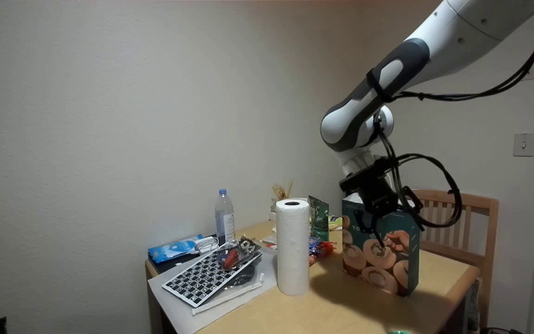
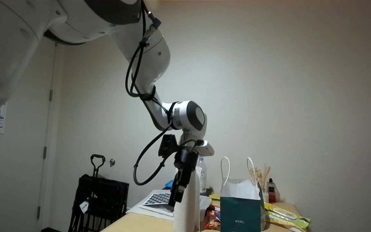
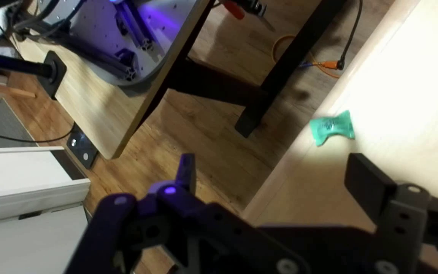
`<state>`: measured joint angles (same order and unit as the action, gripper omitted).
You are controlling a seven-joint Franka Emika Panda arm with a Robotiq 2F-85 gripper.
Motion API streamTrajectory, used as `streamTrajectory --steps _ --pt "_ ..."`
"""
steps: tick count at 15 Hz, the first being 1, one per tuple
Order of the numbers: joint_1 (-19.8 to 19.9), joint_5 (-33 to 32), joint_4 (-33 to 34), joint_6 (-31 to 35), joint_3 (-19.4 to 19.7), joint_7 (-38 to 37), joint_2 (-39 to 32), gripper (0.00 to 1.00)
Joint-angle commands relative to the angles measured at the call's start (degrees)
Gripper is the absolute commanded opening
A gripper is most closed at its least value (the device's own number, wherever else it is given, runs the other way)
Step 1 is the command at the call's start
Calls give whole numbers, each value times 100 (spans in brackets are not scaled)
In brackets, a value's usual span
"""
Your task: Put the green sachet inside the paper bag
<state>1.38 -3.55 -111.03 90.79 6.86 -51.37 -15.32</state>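
Gripper (image 3: 274,173), black, stands wide-spread and empty; flat bright-green sachet (image 3: 333,126), its print illegible, lies on pale wooden counter (image 3: 401,114); teal paper bag (image 2: 240,207), base cropped in an exterior view.

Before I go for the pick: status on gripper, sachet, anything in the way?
Gripper open, empty. Green sachet on table, at its edge. Paper bag upright. Wrist view shows nothing between gripper and sachet.

On table (image 1: 267,317): paper bag (image 1: 379,268), towel roll (image 1: 293,250); sachet (image 3: 332,126) at edge.
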Motion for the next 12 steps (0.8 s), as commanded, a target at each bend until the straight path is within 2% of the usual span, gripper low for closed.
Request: streamTrajectory --steps 1,3,8,10,12 --pt "-209 231 -216 -27 -147 -527 -367 100" --pt "-325 -61 -298 152 -130 -592 -446 100" --pt "-333 24 -171 54 -131 -470 -582 100" --pt "-247 643 -345 523 -85 -1029 -735 100" --pt "-141 1124 -533 783 -74 -1108 -899 100"
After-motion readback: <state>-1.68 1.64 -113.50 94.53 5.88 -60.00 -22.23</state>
